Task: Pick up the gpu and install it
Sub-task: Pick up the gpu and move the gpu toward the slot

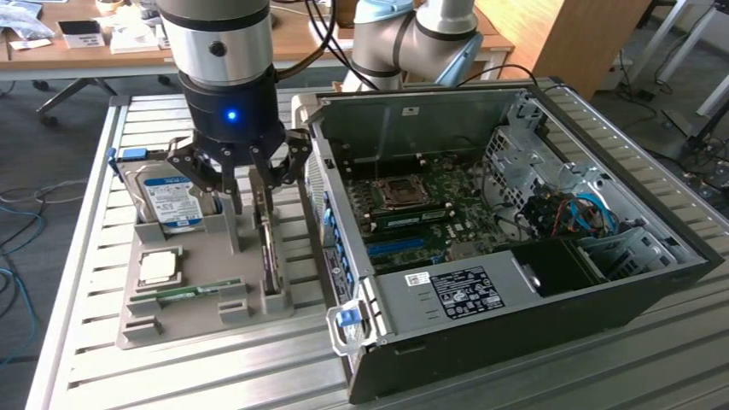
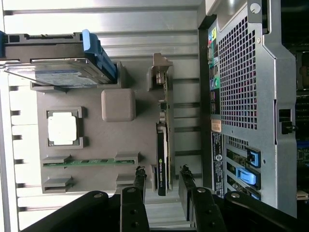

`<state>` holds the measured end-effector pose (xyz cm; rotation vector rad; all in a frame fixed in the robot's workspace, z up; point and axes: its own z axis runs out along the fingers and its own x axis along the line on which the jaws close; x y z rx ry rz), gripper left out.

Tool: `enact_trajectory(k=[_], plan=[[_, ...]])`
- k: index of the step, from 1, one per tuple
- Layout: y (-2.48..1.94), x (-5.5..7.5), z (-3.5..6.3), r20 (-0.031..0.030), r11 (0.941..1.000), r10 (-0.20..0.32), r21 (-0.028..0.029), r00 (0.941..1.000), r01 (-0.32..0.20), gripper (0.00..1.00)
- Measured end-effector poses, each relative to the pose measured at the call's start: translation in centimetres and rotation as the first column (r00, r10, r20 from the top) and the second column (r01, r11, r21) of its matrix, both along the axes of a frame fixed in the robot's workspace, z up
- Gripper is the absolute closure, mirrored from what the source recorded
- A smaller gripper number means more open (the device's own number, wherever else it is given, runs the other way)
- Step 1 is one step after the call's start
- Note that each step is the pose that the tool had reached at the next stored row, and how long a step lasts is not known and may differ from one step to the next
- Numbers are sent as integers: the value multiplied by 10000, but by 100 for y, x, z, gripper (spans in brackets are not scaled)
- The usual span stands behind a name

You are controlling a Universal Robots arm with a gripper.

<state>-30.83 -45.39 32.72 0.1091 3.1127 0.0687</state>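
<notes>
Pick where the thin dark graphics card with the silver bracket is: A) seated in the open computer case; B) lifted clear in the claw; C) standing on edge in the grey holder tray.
C: the graphics card stands on edge in the grey holder tray, the open claw poised over it.

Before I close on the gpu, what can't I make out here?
- gpu fan face: wrist view shows the card edge-on.
- gpu's far end: exterior view, the hand stands in front.
- hard drive: cut off by the wrist view's edge.
</notes>
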Motion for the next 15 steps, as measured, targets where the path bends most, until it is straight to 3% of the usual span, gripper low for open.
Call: enact_trajectory(k=[15], plan=[[0,0,-40,0,10000,-1,0,10000,1,58]])
